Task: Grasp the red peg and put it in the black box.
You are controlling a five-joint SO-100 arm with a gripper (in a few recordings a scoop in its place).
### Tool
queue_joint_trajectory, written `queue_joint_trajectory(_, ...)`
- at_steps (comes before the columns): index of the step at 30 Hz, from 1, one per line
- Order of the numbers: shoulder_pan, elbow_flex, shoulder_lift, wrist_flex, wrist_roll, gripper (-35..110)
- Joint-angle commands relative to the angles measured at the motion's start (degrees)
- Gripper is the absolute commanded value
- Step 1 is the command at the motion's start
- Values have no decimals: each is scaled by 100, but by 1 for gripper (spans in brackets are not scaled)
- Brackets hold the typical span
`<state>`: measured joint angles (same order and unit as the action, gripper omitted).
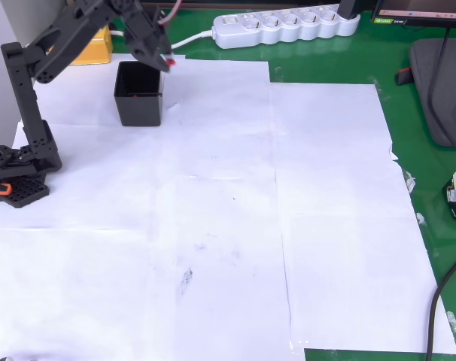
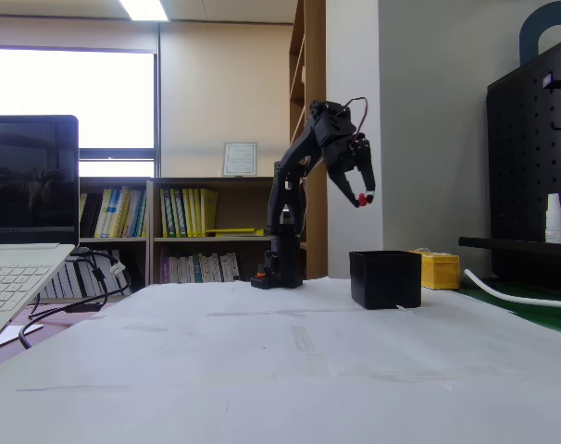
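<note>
Black robot arm point(image 1: 32, 90) with a black gripper point(image 2: 363, 197) holding a dark-red peg point(image 2: 362, 197). Black box point(image 1: 138, 93) on white paper sheets point(image 1: 213, 210) covering a green counter point(image 1: 408, 105). Yellow box point(image 2: 440, 270) behind; white power strip point(image 1: 284, 26).

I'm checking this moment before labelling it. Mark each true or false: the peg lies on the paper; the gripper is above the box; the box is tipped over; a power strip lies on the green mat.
1. The tiny dark-red peg lies on the white paper. False: it sits at the tips of the black two-finger gripper, in the air.
2. The gripper is higher than the small square black plastic box. True.
3. The box is tipped over. False: it stands upright, opening upward.
4. A white power strip lies on the green mat. True.
</note>
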<state>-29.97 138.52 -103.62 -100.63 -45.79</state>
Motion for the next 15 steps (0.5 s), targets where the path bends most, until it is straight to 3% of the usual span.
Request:
queue_joint_trajectory(1,-431,721,-290,-378,299,0)
queue_joint_trajectory(15,-1257,606,-1354,-615,1028,0)
